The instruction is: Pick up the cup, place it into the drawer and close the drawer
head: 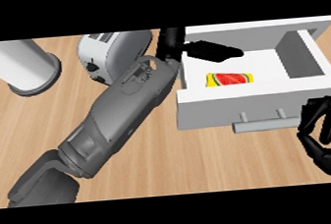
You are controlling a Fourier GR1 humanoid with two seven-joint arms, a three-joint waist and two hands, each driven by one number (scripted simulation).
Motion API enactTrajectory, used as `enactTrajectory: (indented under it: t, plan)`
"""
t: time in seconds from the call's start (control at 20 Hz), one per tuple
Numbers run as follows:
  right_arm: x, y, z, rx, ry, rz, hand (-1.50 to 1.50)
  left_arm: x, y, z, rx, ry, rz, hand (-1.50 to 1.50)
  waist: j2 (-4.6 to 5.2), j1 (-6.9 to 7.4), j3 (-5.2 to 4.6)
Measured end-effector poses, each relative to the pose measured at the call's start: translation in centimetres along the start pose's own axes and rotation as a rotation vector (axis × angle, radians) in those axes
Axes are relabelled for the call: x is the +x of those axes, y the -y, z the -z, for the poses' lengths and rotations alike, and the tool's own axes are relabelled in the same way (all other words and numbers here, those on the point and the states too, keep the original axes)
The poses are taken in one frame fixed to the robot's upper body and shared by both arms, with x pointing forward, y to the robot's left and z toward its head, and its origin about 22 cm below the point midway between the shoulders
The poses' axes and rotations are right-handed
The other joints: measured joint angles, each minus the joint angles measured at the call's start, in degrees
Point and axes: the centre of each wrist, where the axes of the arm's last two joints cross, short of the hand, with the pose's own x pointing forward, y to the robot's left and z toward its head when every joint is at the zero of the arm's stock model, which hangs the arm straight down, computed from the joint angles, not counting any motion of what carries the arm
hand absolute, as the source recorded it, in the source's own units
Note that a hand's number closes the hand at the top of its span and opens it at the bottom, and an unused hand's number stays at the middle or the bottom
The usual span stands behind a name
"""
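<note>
The cup [230,78], yellow with a red watermelon print, lies on its side on the floor of the open white drawer [306,53]. My left forearm crosses the counter from the lower left, and my left hand [206,49] hovers over the drawer's back left part, just above and left of the cup. Its fingers are stretched out and hold nothing. My right hand [329,143] shows at the lower right edge, beside the drawer front's right corner, fingers loosely bent and empty. The drawer's grey handle [260,124] is just left of it.
A white and grey toaster-like appliance [105,52] stands left of the drawer, partly behind my left forearm. A tall white cylinder [23,66] stands at the far left. Bare wooden counter [201,165] lies in front of the drawer.
</note>
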Motion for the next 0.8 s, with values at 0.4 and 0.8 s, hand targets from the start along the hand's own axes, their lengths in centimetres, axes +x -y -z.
enactTrajectory:
  t: [0.4, 0.8]
  plan:
    - [0.5, -1.4, -0.5, 0.043, -0.086, -0.186, 1.50, 0.7, -4.5, -0.2, 0.054, -0.017, -0.058, -1.50, -0.38, 1.82, -0.03]
    - [-1.4, -3.4, 2.1, 0.028, -0.149, -0.332, 1.50, 0.7, -10.8, -2.6, 0.109, -0.029, -0.098, -1.50, -0.31, 2.78, -0.01]
